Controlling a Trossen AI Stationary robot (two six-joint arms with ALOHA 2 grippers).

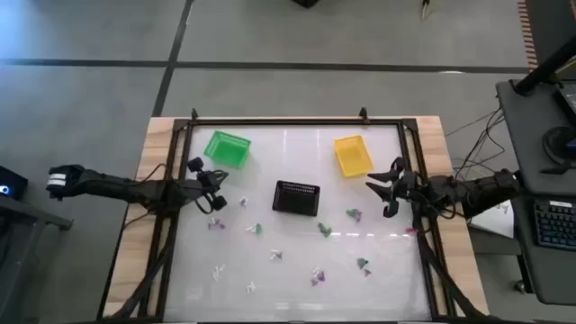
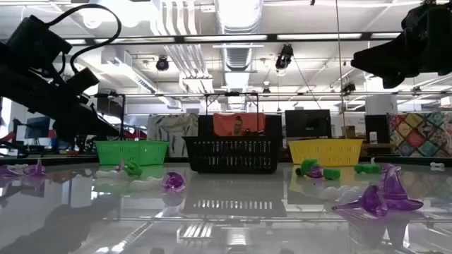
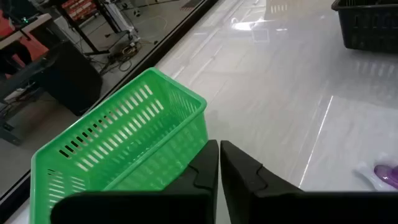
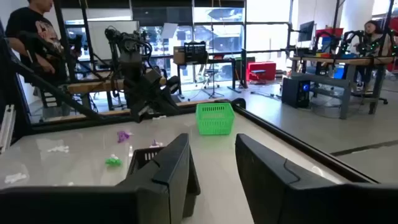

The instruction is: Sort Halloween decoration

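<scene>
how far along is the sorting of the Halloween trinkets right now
Little shows as done: the trinkets lie scattered on the table, and no trinkets show in the green basket. In hand: nothing; the left gripper is shut and empty beside that basket, and the right gripper is open near the yellow basket. Nearly all sorting remains.

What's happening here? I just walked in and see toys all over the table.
A two-armed robot is sorting Halloween trinkets into baskets. The left end effector is shut, empty, near the green basket. The right end effector is open beside the yellow basket. The trinkets lie scattered around the black basket.
</scene>
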